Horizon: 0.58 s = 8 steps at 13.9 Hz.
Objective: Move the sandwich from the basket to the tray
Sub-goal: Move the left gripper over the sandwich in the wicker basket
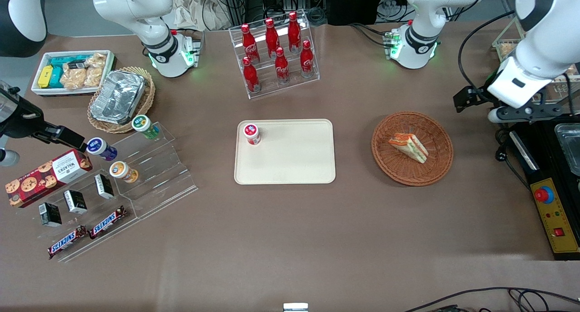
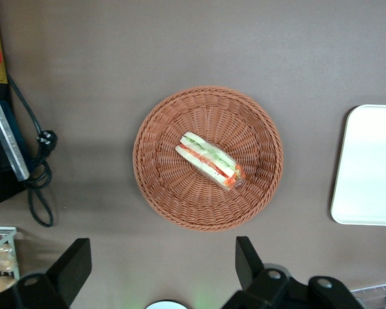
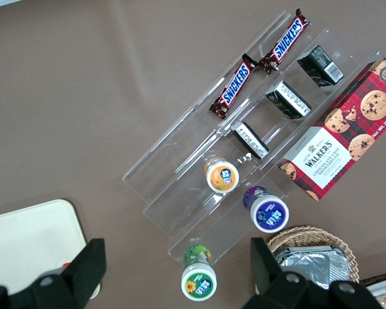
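The sandwich [image 1: 409, 147] [image 2: 210, 159], a white-bread wedge with orange-red and green layers, lies on its side in the round reddish-brown basket [image 1: 435, 167] [image 2: 167, 187]. The cream tray [image 1: 290, 162] [image 2: 370, 167] lies flat beside the basket, toward the parked arm's end, with a small red-capped cup [image 1: 252, 133] standing in one corner. My gripper [image 1: 466, 101] [image 2: 162, 264] hangs well above the table, off the basket's rim toward the working arm's end. It is open, its fingers [image 2: 248, 261] wide apart with nothing between them.
A clear rack of red cola bottles [image 1: 276, 53] stands farther from the front camera than the tray. A yellow control box [image 1: 555, 216] and a black cable [image 2: 38, 174] lie near the basket. Toward the parked arm's end are an acrylic snack stand [image 1: 149, 180], a pale basket with foil container [image 1: 120, 99] and a white bin [image 1: 72, 71].
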Each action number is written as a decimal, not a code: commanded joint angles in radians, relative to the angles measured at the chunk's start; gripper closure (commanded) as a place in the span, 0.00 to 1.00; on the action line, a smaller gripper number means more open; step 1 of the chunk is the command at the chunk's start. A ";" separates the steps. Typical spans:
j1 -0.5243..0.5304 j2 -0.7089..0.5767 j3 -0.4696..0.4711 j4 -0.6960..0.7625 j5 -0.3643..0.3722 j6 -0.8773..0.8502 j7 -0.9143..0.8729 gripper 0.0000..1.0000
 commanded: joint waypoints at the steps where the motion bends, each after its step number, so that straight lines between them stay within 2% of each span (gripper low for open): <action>1: -0.011 -0.100 -0.003 -0.185 -0.022 0.143 -0.067 0.01; 5: -0.034 -0.109 -0.050 -0.382 -0.022 0.433 -0.235 0.01; 8: -0.046 -0.019 -0.069 -0.396 -0.022 0.523 -0.377 0.01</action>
